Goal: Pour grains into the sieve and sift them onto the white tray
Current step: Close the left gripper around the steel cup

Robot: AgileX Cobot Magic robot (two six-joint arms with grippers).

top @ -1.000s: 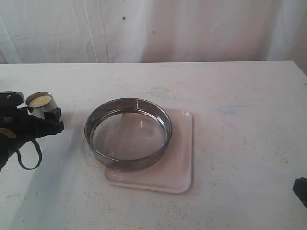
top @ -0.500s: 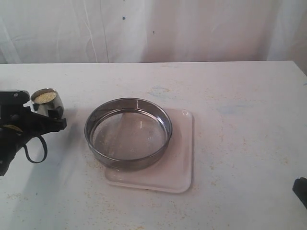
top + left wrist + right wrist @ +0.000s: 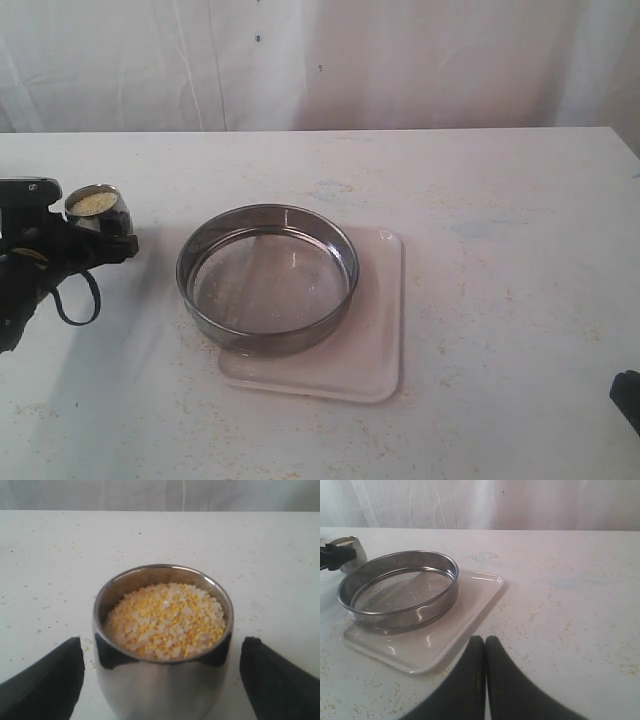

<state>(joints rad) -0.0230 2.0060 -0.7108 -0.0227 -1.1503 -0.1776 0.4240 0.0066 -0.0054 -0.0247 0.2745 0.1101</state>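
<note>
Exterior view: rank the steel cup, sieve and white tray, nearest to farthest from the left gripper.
1. The steel cup, far left, at the left gripper.
2. The sieve, middle, overhanging the white tray's left edge.
3. The white tray, bare part rightward.

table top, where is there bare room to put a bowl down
Widest bare stretch: right of the flat white plastic tray. Also behind the round grey metal sieve. Crowded: left edge, left claw flanking the small steel cup.

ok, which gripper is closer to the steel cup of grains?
Left. The left gripper straddles the steel cup, one finger on either side; whether it grips isn't clear. The right gripper is shut, far across the table, with the sieve and white tray between.
</note>
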